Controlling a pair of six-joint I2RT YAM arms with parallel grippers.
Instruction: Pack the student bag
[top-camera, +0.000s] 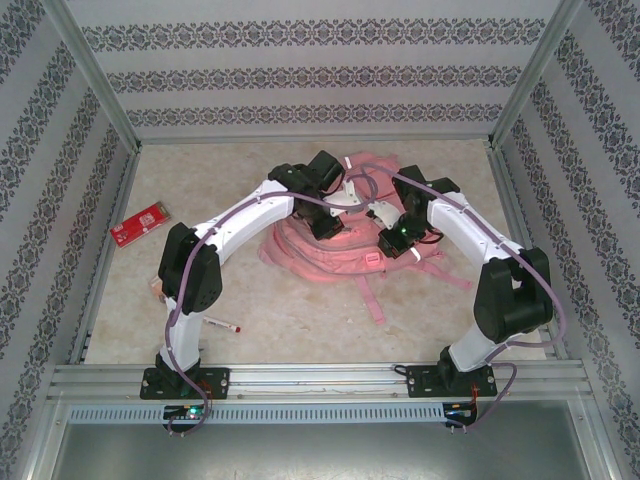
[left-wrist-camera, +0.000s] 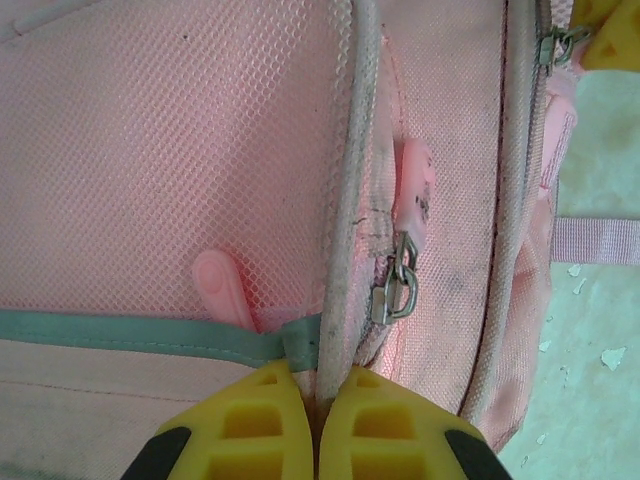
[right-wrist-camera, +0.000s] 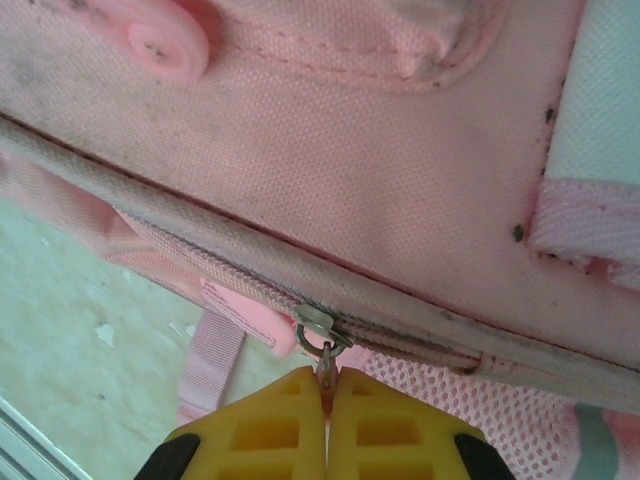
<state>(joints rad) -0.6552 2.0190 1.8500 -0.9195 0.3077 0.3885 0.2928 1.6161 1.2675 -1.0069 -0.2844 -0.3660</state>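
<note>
Place: robot test cell of the laboratory kind, a boxed-in tabletop booth.
Frame: bare aluminium posts (top-camera: 95, 70) at the corners, with matching bars along the edges.
Walls: flat panels on three sides, set inside the frame and papered with pale wallpaper (top-camera: 300, 75) in bands of dark ornament.
Work surface: tabletop (top-camera: 300, 330) under a beige mottled sheet.
Fixtures: left arm (top-camera: 215, 250) and right arm (top-camera: 500, 290), white and black, bolted on black base plates to an aluminium rail (top-camera: 320, 378) at the near edge.
Wiring: purple cables (top-camera: 178, 335) run along each arm; a slotted cable duct (top-camera: 320, 412) lies below the rail.
Loose items: student bag (top-camera: 320, 255), red card (top-camera: 140, 222), pen (top-camera: 222, 324).
</note>
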